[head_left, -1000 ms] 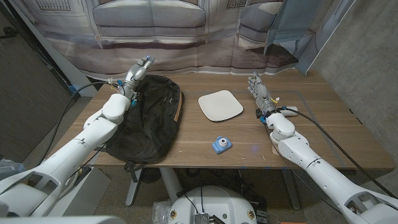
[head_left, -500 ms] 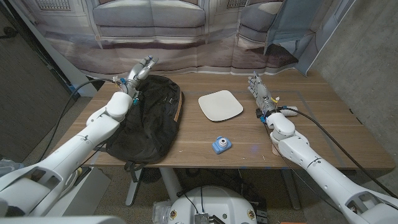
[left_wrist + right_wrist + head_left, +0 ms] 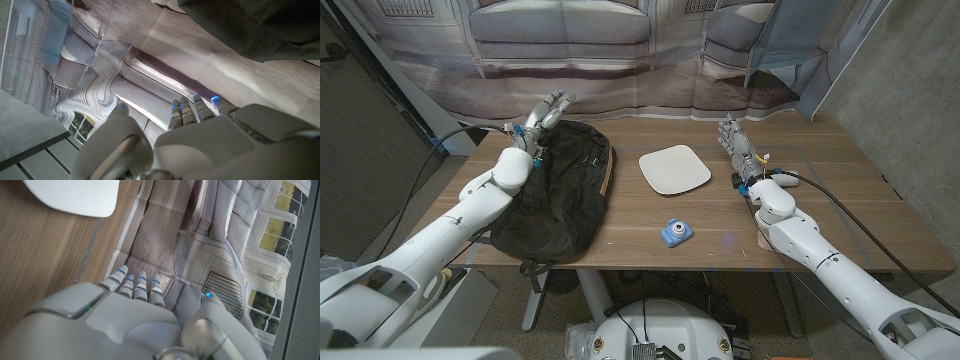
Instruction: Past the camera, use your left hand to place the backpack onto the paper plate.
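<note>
The left hand [image 3: 546, 111] hovers at the table's far edge near the left corner, just past the top of the backpack [image 3: 560, 190], fingers spread and holding nothing, so this looks like the reach before any grasp. The backpack lies slumped along the table's [image 3: 840, 200] left side, its bottom end hanging over the near edge. The paper plate [image 3: 674, 169] sits bare toward the middle of the far half, and the blue toy camera [image 3: 673, 233] rests close to the near edge. Next, I'd judge, the fingers must close on the bag's top and carry it across to the plate. The right hand [image 3: 738, 148] is held level above the table beside the plate, fingers extended, empty.
</note>
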You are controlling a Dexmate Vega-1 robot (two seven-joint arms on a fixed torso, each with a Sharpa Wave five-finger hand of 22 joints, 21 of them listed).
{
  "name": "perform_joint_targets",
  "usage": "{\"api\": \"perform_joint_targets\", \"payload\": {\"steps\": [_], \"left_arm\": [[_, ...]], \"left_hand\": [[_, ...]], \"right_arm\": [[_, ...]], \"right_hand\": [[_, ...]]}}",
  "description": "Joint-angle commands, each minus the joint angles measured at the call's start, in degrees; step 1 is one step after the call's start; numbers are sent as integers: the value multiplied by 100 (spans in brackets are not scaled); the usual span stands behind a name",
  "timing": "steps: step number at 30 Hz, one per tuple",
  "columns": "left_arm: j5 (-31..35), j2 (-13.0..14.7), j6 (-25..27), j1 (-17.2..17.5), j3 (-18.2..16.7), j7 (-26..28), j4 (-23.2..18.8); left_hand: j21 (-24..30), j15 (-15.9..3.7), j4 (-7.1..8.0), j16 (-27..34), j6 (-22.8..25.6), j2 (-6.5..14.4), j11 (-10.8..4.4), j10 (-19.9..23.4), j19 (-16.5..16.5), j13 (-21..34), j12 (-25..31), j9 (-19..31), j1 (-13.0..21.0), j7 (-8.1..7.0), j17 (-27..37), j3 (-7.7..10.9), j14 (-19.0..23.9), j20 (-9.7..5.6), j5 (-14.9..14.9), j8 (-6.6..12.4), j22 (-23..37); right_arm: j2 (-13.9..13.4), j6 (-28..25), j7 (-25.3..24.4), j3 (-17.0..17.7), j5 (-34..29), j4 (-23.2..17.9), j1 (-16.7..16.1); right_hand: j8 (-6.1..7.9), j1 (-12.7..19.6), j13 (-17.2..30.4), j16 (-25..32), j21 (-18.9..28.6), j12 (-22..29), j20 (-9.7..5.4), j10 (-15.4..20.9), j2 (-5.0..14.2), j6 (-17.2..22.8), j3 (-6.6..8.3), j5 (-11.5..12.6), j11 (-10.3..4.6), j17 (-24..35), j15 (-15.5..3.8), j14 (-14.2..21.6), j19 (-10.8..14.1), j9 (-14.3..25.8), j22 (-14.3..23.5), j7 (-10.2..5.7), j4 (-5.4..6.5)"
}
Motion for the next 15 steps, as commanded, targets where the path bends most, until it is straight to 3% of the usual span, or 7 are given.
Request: {"api": "perform_joint_targets", "payload": {"steps": [1,15], "left_arm": [[414,57,383,-17,123,254,-150],[1128,30,854,-353,486,485,-28]], "left_hand": [[8,-63,-39,-8,45,-19,-37,51,26,33,-5,28,77,-31,15,25,42,-12,34,0,12],[2,-74,-73,-16,57,-28,-46,62,29,34,-16,30,138,-47,15,24,54,-17,66,-6,11]], "right_arm": [[-13,27,169,-13,52,21,76],[-20,97,169,57,120,11,28]], "right_hand": [[-31,43,22,-36,-13,-26,-54,44,16,42,-30,1,-1,6,22,5,23,27,29,2,3],[-33,28,23,-32,-23,-27,-54,72,15,53,-54,-4,0,7,20,23,31,27,30,0,5]]}}
